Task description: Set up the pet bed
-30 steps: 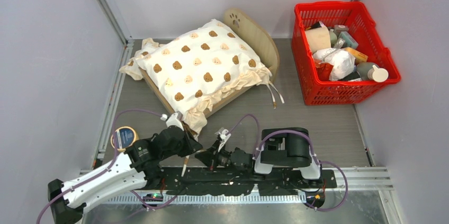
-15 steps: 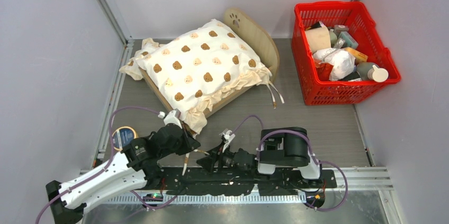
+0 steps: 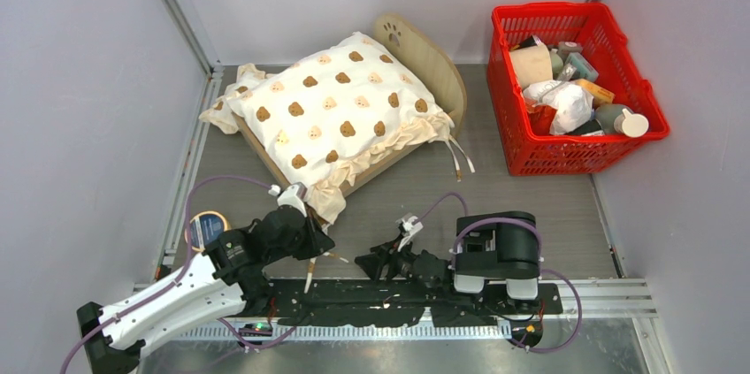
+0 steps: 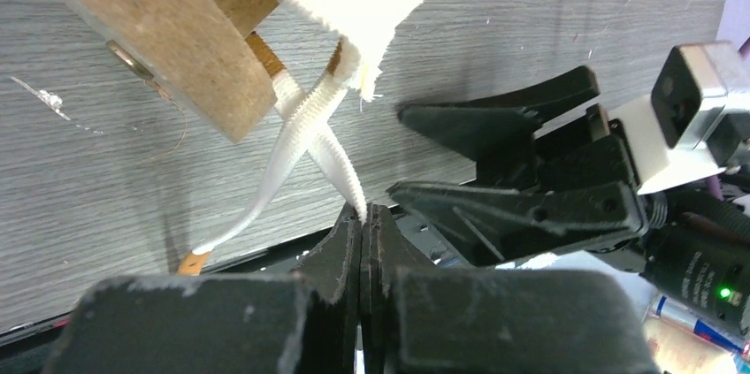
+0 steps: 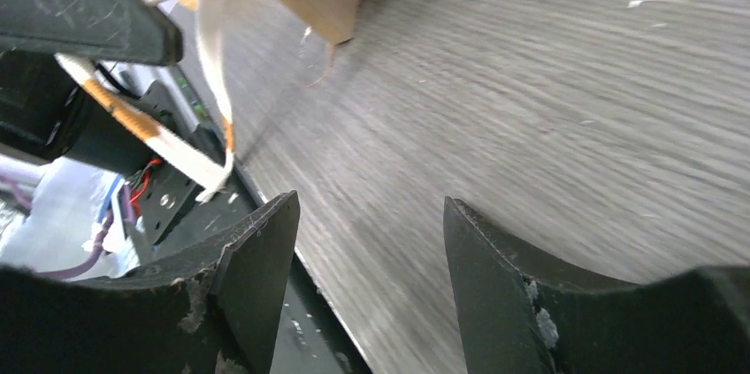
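The pet bed (image 3: 424,56), light wood with a paw-print headboard, stands at the back centre under the cream bear-print cushion (image 3: 332,109). At its near corner (image 4: 168,29) two white ties cross. My left gripper (image 4: 364,215) is shut partway along one tie (image 4: 340,162). The other tie (image 4: 256,202) hangs loose to the table, orange tip down. In the top view the left gripper (image 3: 311,248) sits just below that corner. My right gripper (image 3: 370,263) stands open and empty to its right, low over the table. The right wrist view shows the right gripper (image 5: 370,202) with bare table between its jaws.
A red basket (image 3: 575,148) full of assorted items stands at the back right. A tape roll (image 3: 206,228) lies near the left wall. Two more ties (image 3: 458,157) trail from the bed's right corner. Walls close in left, right and behind.
The right gripper has opened, let go of a tie and drawn back to the right with its arm. The left gripper stays shut on its tie in the same place.
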### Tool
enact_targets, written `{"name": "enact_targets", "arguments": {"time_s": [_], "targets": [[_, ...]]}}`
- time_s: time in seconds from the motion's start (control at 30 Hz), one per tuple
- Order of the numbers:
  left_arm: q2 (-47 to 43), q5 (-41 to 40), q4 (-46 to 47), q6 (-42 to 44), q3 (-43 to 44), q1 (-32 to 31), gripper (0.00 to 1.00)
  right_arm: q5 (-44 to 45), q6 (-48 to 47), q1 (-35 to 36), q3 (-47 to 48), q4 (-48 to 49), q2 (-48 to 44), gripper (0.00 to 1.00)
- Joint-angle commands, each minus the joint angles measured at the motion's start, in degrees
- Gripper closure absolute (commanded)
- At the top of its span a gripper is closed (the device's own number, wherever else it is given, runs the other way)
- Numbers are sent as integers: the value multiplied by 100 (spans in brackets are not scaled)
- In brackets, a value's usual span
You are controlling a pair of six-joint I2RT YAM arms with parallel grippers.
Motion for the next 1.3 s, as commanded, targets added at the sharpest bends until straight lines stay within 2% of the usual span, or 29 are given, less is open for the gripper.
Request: {"name": "enact_targets", "arguments": {"time_s": [0.0, 0.43, 0.53, 0.67, 0.73, 0.77, 0.8, 0.83, 0.87, 0.9, 1.03, 1.27], "targets": [[-10, 337, 288, 441, 238, 56, 100, 558, -67, -45, -185, 735, -140, 33], [-143, 990, 680, 639, 91, 199, 100, -1766, -531, -259, 1866, 736, 952, 26], [-112, 1076, 755, 647, 74, 244, 100, -2027, -528, -259, 2276, 736, 1169, 25], [-57, 1073, 765, 662, 64, 282, 100, -1875, -406, -258, 2538, 736, 1416, 26], [-25, 1069, 752, 670, 65, 293, 100, -1713, -307, -259, 2538, 732, 1480, 34], [-17, 1058, 739, 673, 73, 298, 100, -1599, -218, -259, 2504, 735, 1485, 52], [-5, 1028, 709, 680, 75, 314, 100, -1531, -164, -259, 2381, 736, 1470, 64], [6, 998, 647, 702, 92, 338, 100, -1364, -42, -263, 2276, 736, 1401, 85], [21, 980, 552, 734, 118, 357, 100, -1206, 8, -265, 2008, 732, 1349, 90], [34, 966, 512, 773, 149, 370, 100, -1151, 56, -300, 1719, 731, 1200, 94], [71, 872, 221, 780, 182, 390, 100, -966, 415, -659, 936, 584, 858, 95], [413, 475, -194, 702, 186, 394, 100, -1456, 644, -1339, 527, 606, 703, 95]]}}
